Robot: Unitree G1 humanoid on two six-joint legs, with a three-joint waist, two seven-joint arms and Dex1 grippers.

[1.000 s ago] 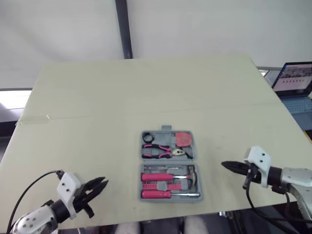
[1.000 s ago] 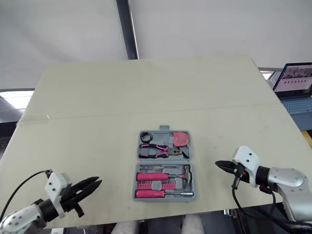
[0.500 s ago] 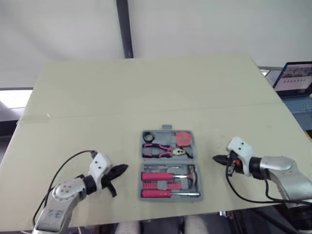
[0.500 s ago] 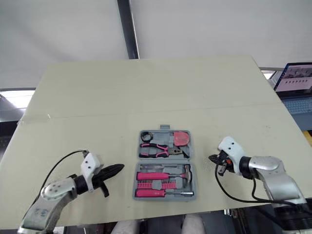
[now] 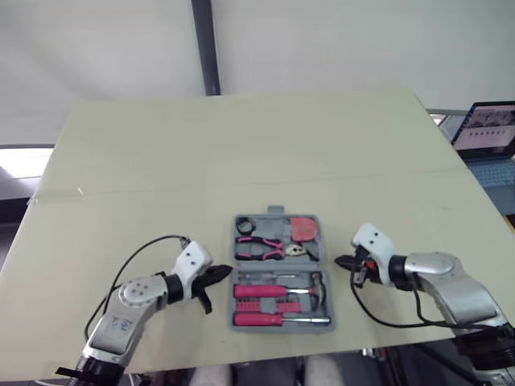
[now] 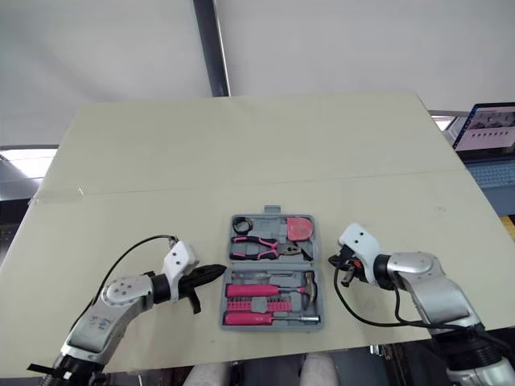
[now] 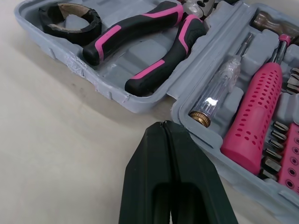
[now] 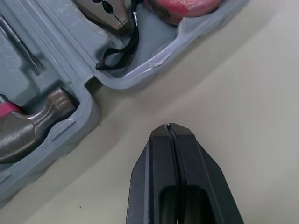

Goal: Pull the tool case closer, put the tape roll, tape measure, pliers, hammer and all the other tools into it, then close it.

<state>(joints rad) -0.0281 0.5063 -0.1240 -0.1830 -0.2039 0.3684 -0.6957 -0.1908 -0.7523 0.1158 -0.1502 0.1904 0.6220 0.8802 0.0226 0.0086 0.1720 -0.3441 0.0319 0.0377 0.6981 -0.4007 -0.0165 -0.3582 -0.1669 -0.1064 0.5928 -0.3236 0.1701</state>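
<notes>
Left wrist view has the left gripper (image 7: pixel 164 123) pinched closed, tips just beside the open tool case (image 7: pixel 117 70) (pliers (image 7: pixel 170 53) and hammer (image 8: pixel 28 126) seated inside). Right gripper (image 8: pixel 169 126) likewise closed, near its other side

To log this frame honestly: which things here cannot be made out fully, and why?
Hammer: right wrist view, handle cut off by the picture edge.
Tape measure: right wrist view, mostly cut off by the edge.
Screwdriver bits: left wrist view, cut off by the edge; too small in eye views.
Laptop: left eye view, cut off by the edge.
</notes>
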